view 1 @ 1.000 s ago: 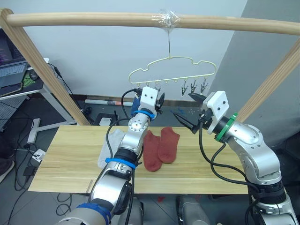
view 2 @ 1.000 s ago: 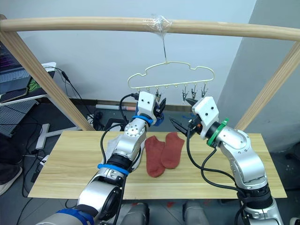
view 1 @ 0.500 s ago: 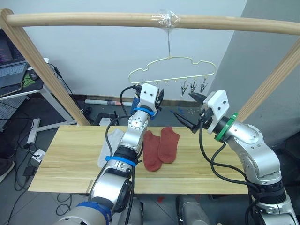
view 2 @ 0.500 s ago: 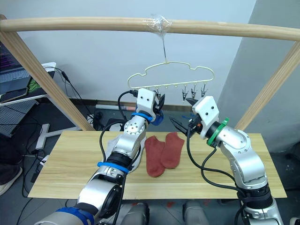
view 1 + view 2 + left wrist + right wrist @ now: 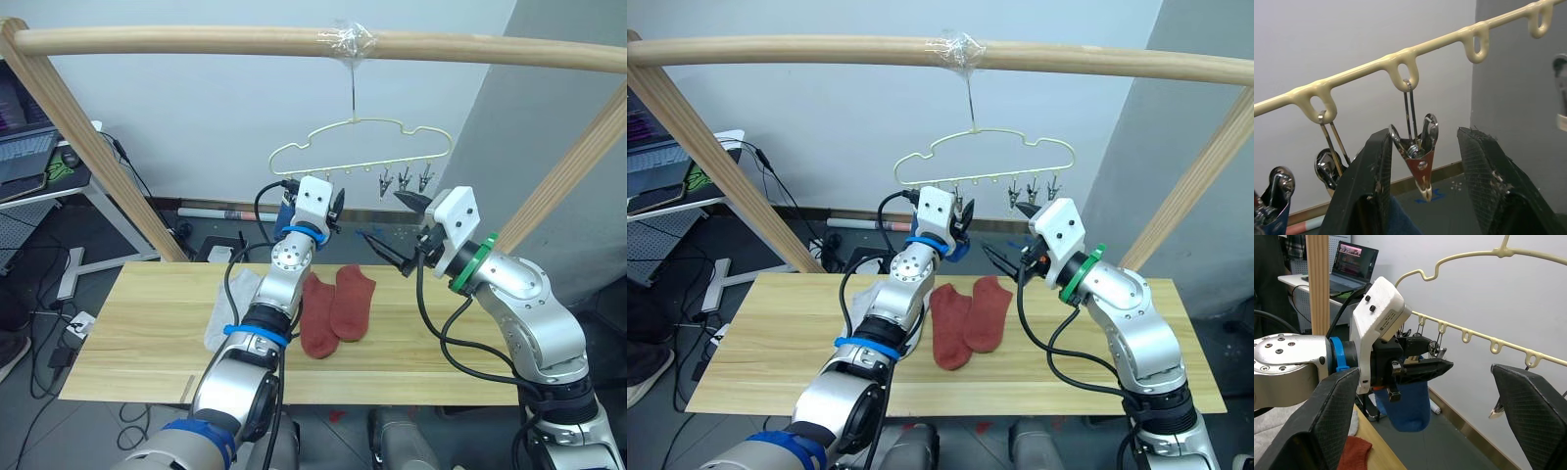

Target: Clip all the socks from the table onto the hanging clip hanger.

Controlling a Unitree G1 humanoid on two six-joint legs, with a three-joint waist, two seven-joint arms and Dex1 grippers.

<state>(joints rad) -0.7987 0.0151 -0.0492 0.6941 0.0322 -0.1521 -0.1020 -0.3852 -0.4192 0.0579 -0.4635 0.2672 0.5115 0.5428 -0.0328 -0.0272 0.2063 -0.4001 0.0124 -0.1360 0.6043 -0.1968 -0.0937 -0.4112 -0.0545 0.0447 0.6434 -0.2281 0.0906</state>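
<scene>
Socks: you have two rust red socks (image 5: pixel 336 308) lying side by side and touching at the middle of the table (image 5: pixel 137 333), toes toward you. One grey sock (image 5: pixel 227 305) lies just to their left, partly hidden behind your left arm. One blue sock (image 5: pixel 1403 405) hangs below your left gripper (image 5: pixel 334 210), seen from the right wrist as a rounded blue toe dangling under the black fingers; a strip of blue knit also shows at the inner side of one finger (image 5: pixel 1371 196) in the left wrist view.

Hanger (image 5: pixel 362 147): pale cream wire, hooked on a taped spot of the wooden pole (image 5: pixel 196 41) overhead, above the far edge of the table. You see three metal clips at the right end of its bar and more toward the left end, near your left gripper; several loops between them hang bare.

Left gripper: raised to the left part of the bar, fingers parted a moderate way. One clip (image 5: pixel 1418 159) hangs between them, close to one finger, while the other finger stands clear. The blue sock hangs from the left-end clips behind the fingers, which do not pinch it.

Right gripper (image 5: pixel 394 231): spread wide, holding nothing, hovering to the right of the left gripper, below the right-end clips and above the table's far edge.
</scene>
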